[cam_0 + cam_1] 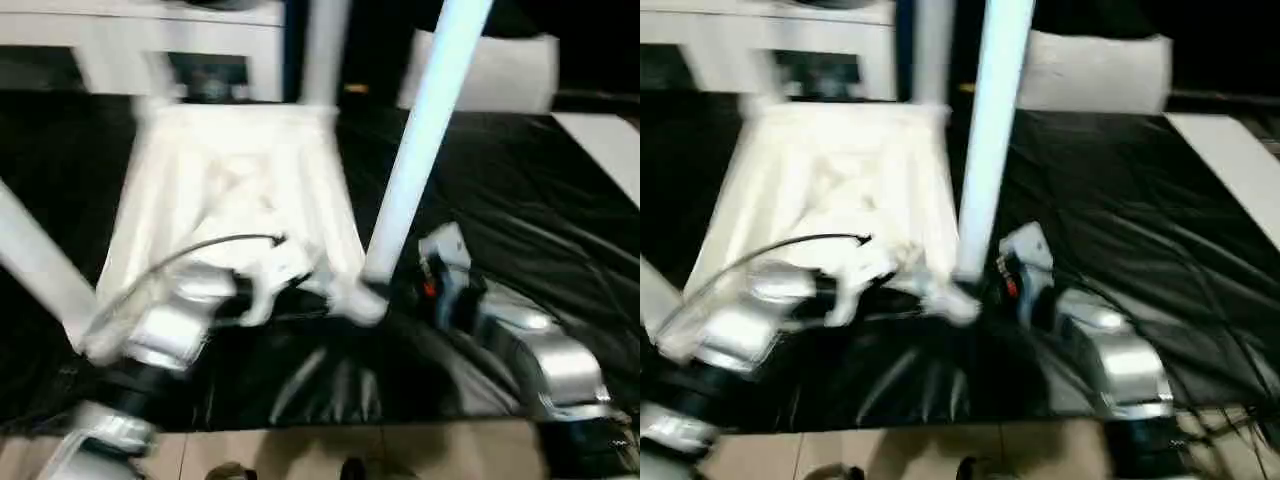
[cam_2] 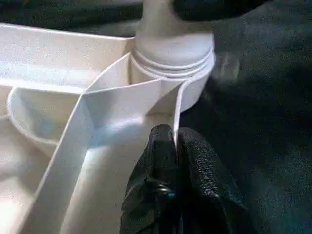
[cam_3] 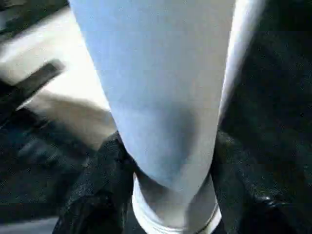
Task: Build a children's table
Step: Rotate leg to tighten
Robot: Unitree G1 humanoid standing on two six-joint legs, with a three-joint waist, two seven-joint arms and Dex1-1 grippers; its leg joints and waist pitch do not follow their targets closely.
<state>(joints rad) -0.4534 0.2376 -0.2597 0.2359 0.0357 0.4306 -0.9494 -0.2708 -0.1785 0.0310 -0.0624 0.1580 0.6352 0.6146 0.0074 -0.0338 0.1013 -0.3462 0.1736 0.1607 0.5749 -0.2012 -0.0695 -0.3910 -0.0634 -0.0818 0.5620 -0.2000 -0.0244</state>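
Observation:
The children's table lies upside down on the black cover, its white ribbed tabletop (image 1: 230,190) facing up. A long white leg (image 1: 425,130) stands in the near right corner socket (image 2: 173,53), leaning to the right. Another leg (image 1: 325,50) rises at the far corner, and a third (image 1: 40,270) slants at the left. My left gripper (image 2: 176,141) is shut on the thin rim wall of the tabletop right beside that socket. My right gripper (image 3: 170,195) holds the leg just above its base, one black finger (image 3: 97,190) on each side.
A white cabinet (image 1: 150,35) stands behind the black-covered work table (image 1: 540,220). A white block (image 1: 500,70) sits at the back right and a white panel (image 1: 610,140) at the right edge. The work table's front edge meets tan floor (image 1: 300,450).

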